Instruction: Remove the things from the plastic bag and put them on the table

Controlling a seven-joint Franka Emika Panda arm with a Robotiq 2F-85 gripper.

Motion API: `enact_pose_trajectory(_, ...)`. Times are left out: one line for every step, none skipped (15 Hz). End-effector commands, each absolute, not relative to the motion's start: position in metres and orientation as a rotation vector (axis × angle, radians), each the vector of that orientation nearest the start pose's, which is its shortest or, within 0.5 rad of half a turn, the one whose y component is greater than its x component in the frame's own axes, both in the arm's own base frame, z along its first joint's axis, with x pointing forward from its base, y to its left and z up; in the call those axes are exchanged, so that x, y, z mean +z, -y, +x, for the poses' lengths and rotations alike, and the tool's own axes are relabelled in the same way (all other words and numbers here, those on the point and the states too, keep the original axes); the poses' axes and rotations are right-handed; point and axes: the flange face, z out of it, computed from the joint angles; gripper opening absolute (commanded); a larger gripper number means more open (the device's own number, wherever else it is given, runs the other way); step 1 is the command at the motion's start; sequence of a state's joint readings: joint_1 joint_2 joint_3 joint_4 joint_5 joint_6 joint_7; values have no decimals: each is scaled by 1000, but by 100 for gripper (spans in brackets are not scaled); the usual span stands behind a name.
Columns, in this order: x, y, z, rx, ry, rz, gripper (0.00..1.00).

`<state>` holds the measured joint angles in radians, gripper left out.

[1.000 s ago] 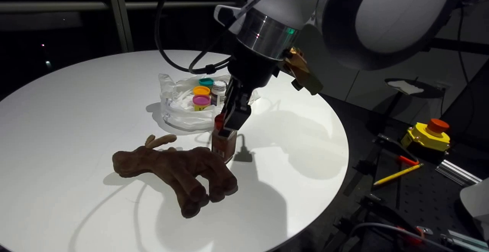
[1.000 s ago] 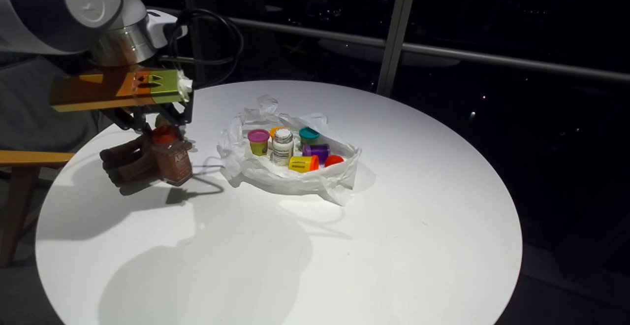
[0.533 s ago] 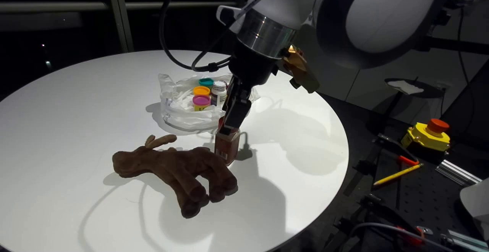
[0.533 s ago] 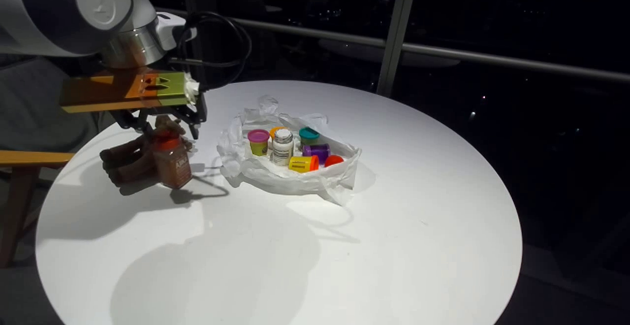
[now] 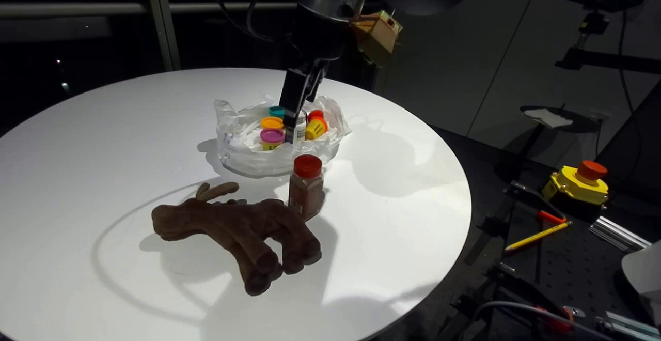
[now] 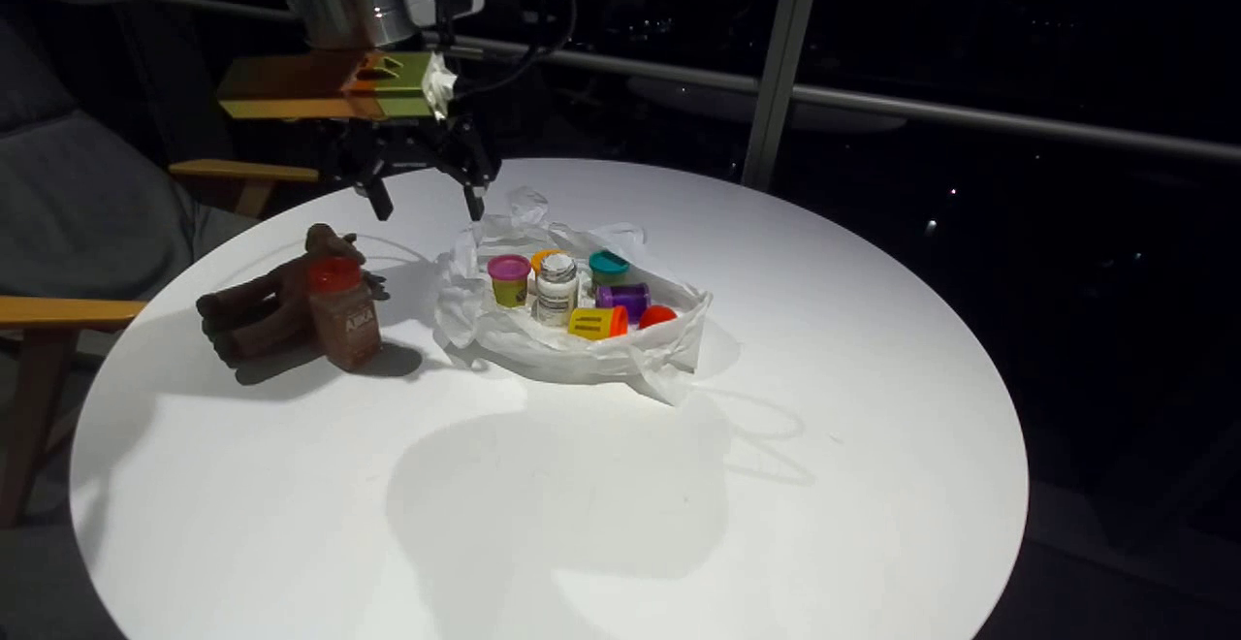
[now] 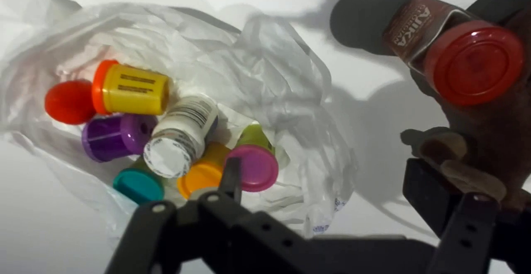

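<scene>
Colourful jars (image 7: 137, 89) in crinkled bag (image 6: 572, 359), brown plush (image 5: 227, 222) on white table (image 6: 853, 407)

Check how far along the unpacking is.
Looks done: brown plush animal and red-capped Ajika jar, on the table. In hand: nothing; the jaws are open. Left in the plastic bag: white bottle, red rounded item, purple container, yellow tub, teal-lidded tub, orange-lidded tub, pink-lidded tub.

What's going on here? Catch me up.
The robot's pincer hangs open and empty over the round white table, near the plastic bag. A brown plush animal lies on the table and a red-capped Ajika jar stands beside it. The bag holds a white bottle, yellow tub, purple tub, pink-lidded tub, orange-lidded tub, teal-lidded tub and a round red object, so unloading isn't finished.
</scene>
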<state>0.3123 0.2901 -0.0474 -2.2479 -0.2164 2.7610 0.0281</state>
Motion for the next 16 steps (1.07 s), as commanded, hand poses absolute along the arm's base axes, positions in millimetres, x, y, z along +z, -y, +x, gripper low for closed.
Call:
enact_pose_trajectory(243, -168, 568, -210, 423, -3233, 100)
enact_pose_trajectory(235, -172, 571, -142, 333, -3233, 100)
enact_pose_trajectory(229, -176, 573, -94, 254, -3223, 100)
enact_pose_trajectory(222, -180, 576, -77, 177, -3207, 100)
enact_pose_trajectory(216, -186, 581, -74, 108, -3185, 100)
enact_pose_trajectory(210, -191, 584, -93, 45, -3159, 100)
enact_pose_trajectory(207, -195, 588, -106, -7, -3136, 100)
enact_pose_trajectory(206, -196, 594, -145, -67, -3115, 100)
enact_pose_trajectory(204, -197, 600, -179, -114, -3107, 100)
enact_pose_trajectory(206, -194, 607, -210, -167, -3100, 100)
enact_pose_trajectory(205, -192, 612, -232, -210, -3092, 100)
enact_pose_trajectory(205, -189, 616, -263, -254, -3095, 100)
enact_pose_trajectory(204, -185, 620, -287, -290, -3099, 100)
enact_pose_trajectory(205, -181, 623, -304, -329, -3100, 100)
enact_pose_trajectory(202, -178, 625, -306, -361, -3104, 100)
enact_pose_trajectory(200, -174, 627, -303, -390, -3111, 100)
